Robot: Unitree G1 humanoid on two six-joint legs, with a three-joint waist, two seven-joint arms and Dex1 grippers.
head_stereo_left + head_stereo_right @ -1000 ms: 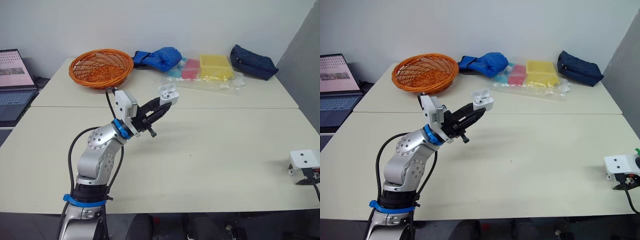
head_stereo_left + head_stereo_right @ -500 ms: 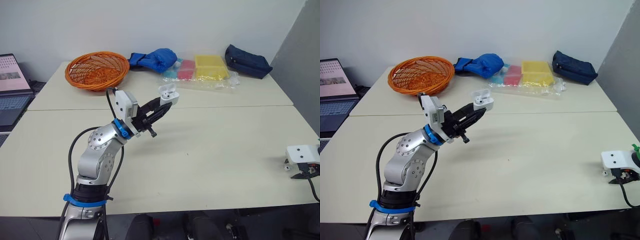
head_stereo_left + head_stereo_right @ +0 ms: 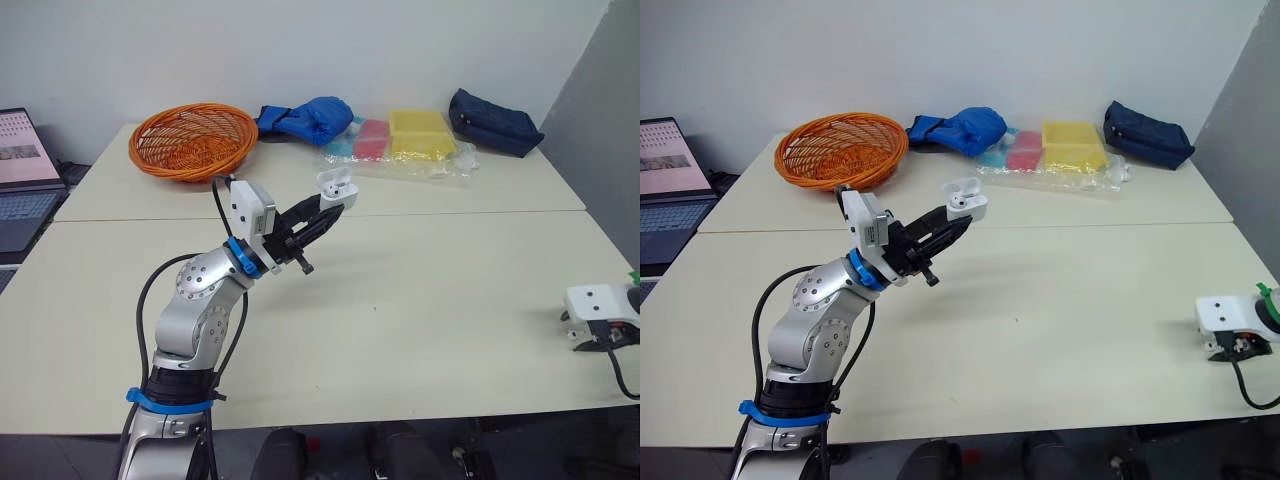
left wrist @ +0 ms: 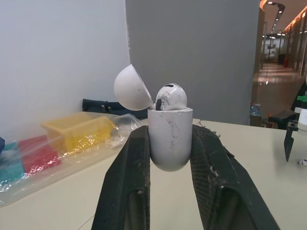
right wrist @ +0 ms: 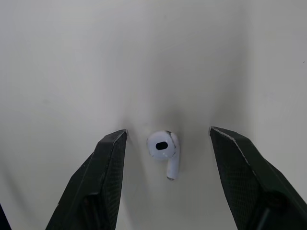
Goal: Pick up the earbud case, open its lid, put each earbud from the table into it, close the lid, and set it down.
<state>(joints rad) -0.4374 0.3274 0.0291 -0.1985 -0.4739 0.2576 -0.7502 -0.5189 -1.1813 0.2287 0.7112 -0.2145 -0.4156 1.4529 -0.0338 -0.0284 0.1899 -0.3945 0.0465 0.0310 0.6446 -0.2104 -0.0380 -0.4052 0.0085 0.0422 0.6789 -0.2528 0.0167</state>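
**One earbud in, one on the table**

The left gripper (image 3: 322,210) is clenched on the case (image 4: 168,139) and holds it upright above the table (image 3: 430,290), nearer the robot than the basket (image 3: 193,138). The lid (image 4: 133,88) is tipped back, open. One earbud (image 4: 170,97) sits in the case with its head above the rim. Near the table's right front edge the right gripper (image 5: 168,132) is half open. It has a finger on each side of the second earbud (image 5: 164,149), which lies flat on the table, and neither finger touches it.
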